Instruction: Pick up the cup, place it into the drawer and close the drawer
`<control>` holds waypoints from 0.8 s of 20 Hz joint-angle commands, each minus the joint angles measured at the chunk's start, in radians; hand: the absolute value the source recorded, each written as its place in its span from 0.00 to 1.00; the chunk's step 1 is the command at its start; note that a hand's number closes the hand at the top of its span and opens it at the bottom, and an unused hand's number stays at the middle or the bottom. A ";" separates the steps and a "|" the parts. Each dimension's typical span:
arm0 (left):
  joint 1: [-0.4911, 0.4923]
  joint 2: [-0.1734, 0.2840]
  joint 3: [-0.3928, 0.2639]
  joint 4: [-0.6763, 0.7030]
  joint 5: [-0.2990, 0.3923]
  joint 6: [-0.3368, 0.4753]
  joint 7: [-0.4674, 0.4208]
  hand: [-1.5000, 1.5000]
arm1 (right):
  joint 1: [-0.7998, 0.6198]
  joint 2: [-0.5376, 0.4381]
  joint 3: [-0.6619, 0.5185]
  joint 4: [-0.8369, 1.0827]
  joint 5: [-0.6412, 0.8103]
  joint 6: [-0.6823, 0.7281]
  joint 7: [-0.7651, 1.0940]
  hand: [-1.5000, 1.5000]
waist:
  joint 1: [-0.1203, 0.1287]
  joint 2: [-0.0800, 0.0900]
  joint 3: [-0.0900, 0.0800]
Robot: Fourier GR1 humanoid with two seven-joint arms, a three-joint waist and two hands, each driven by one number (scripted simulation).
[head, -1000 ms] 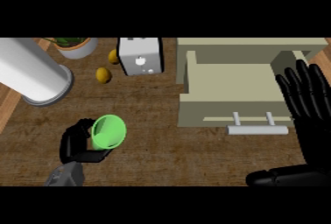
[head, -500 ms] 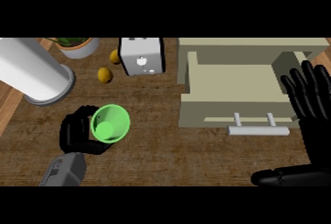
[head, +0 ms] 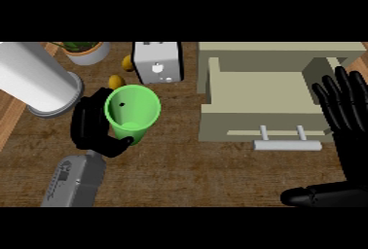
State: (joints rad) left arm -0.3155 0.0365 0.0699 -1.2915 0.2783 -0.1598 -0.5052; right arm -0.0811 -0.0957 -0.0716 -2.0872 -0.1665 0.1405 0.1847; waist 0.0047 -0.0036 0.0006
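The robot's left hand [head: 92, 127] curls round a green cup [head: 133, 113] above the wooden counter [head: 208, 165], the cup's open mouth tipped toward the camera and its pale inside in view. The cup sits at about nine o'clock from the open beige drawer [head: 262, 95], apart from it, with bare counter between them. The drawer's tray stands pulled out toward the lower edge, its bar handle [head: 286, 145] at six o'clock. At three o'clock of the drawer, the right hand [head: 348, 116] shows open at the view's right edge, fingers straight and pointing up, holding nothing. At twelve o'clock of the cup stands a white toaster [head: 158, 62], with two small yellow items [head: 116, 80] just beside it. A large white cylinder [head: 36, 80] lies at ten o'clock, a potted plant [head: 86, 49] beyond it.
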 commanded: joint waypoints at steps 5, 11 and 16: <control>-0.147 -0.036 -0.069 -0.168 -0.020 0.183 0.225 1.00 | 0.009 0.030 0.033 -0.008 0.048 -0.024 -0.022 0.00 | -0.006 0.002 0.000; -0.325 -0.036 -0.110 -0.111 -0.054 0.294 0.317 1.00 | 0.038 0.009 0.004 0.007 0.014 0.023 -0.060 0.00 | -0.012 0.003 0.000; -0.493 -0.036 -0.075 0.009 -0.081 0.336 0.349 1.00 | 0.002 0.030 0.040 0.041 0.065 -0.012 -0.043 0.00 | -0.012 0.005 0.000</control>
State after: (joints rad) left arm -0.6897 0.0019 -0.0150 -1.3485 0.2164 0.1328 -0.1979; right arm -0.0650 -0.0910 -0.0749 -2.0718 -0.1487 0.1484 0.1471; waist -0.0073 0.0000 0.0004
